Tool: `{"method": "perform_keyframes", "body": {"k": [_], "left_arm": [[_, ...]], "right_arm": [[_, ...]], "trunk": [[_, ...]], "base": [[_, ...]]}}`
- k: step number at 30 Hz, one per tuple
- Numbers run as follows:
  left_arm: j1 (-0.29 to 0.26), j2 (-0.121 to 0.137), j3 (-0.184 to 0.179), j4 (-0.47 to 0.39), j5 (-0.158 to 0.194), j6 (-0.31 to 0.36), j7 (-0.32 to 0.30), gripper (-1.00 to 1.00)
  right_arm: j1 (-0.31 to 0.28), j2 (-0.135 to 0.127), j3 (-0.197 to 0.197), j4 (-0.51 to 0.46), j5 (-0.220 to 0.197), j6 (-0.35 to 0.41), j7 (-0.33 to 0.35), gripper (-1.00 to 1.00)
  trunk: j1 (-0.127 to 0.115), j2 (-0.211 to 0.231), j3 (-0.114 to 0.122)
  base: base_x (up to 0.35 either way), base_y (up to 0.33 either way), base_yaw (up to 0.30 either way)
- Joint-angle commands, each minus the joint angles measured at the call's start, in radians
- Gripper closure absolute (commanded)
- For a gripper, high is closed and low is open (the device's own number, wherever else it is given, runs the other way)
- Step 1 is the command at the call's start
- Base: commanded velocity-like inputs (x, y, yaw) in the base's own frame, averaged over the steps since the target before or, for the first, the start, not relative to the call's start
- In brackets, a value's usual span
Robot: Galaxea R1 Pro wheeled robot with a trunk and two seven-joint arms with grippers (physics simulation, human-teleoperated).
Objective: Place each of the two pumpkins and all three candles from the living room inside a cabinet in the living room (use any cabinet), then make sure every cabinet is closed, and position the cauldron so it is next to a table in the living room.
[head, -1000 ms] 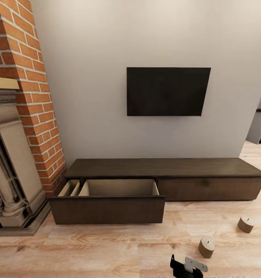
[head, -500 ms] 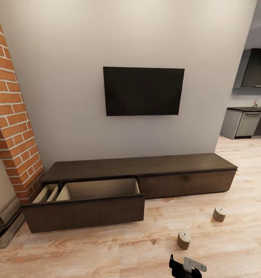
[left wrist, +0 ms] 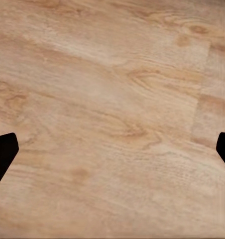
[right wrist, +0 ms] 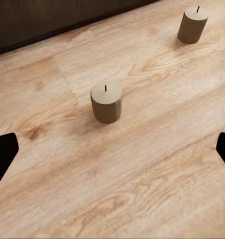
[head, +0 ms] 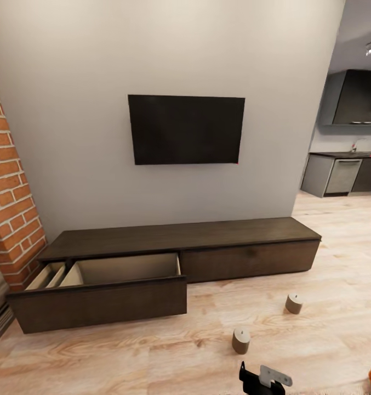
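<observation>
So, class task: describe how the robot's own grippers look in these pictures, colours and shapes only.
In each wrist view the fingertips are plain black wedges at the picture's two side edges: left gripper, right gripper. No markings or cables show on them. At the head view's lower edge sits a black angular part with a light grey bracket with small holes.

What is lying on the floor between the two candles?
Nothing: bare plank floor separates the nearer candle from the farther candle, as the right wrist view shows.

Black gripper (head: 264, 379) with grey bracket, seemingly; black fingertips (right wrist: 3, 152).
</observation>
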Motion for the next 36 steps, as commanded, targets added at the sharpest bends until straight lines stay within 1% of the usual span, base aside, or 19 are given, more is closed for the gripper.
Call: {"method": "perform_keyframes", "body": {"k": [1, 4, 8, 11, 13, 18, 29, 31, 32, 33, 36], "left_arm": [[0.000, 0.000, -0.002, -0.001, 0.010, -0.002, 0.003, -1.00], [0.000, 0.000, -0.002, -0.001, 0.010, -0.002, 0.003, -1.00], [0.000, 0.000, -0.002, -0.001, 0.010, -0.002, 0.003, -1.00], [0.000, 0.000, -0.002, -0.001, 0.010, -0.002, 0.003, -1.00], [0.000, 0.000, -0.002, -0.001, 0.010, -0.002, 0.003, -1.00], [0.000, -0.001, -0.002, -0.001, 0.010, -0.002, 0.003, -1.00], [0.000, -0.001, -0.002, -0.001, 0.009, -0.002, 0.003, -1.00], [0.000, -0.001, -0.008, -0.001, 0.009, -0.002, 0.003, -1.00], [0.000, -0.001, -0.029, -0.001, 0.010, -0.003, 0.003, -1.00], [0.000, 0.000, -0.037, -0.001, 0.010, -0.003, 0.003, -1.00], [0.000, 0.000, -0.048, -0.001, 0.010, -0.004, 0.003, -1.00]], "right_arm": [[-0.001, -0.001, 0.007, 0.001, -0.010, -0.006, -0.005, -1.00], [-0.001, -0.001, 0.006, 0.001, -0.010, -0.006, -0.005, -1.00], [-0.001, -0.001, 0.006, 0.001, -0.010, -0.016, -0.005, -1.00], [-0.001, -0.001, 0.007, 0.002, -0.010, -0.052, -0.005, -1.00], [-0.001, -0.001, 0.011, 0.002, -0.008, -0.061, -0.005, -1.00], [-0.001, -0.001, 0.045, 0.004, -0.003, -0.077, -0.005, -1.00], [-0.001, -0.001, 0.052, 0.004, -0.003, -0.080, -0.005, -1.00], [-0.001, -0.001, 0.052, 0.004, -0.002, -0.080, -0.005, -1.00], [-0.001, -0.001, 0.052, 0.004, -0.002, -0.080, -0.005, -1.00], [-0.001, -0.001, 0.052, 0.004, -0.002, -0.080, -0.005, -1.00], [-0.001, -0.001, 0.052, 0.004, -0.002, -0.080, -0.005, -1.00]], "trunk": [[0.000, 0.000, -0.001], [0.000, 0.000, -0.001], [0.000, 0.000, -0.001], [0.000, 0.000, -0.001], [0.000, 0.000, -0.001], [0.000, 0.000, -0.001], [0.000, 0.000, -0.001], [0.000, 0.000, -0.001], [0.000, 0.000, -0.001], [0.000, 0.000, -0.001], [0.000, 0.000, -0.002]], "base": [[0.000, -0.307, -0.194], [0.000, -0.294, -0.222], [0.000, -0.121, -0.258], [0.000, -0.038, -0.264], [0.000, -0.018, -0.266], [0.000, -0.006, -0.267], [0.000, 0.000, -0.267], [0.000, 0.000, -0.267], [0.000, 0.000, -0.267], [0.000, -0.015, -0.267], [0.000, -0.101, -0.264]]}}
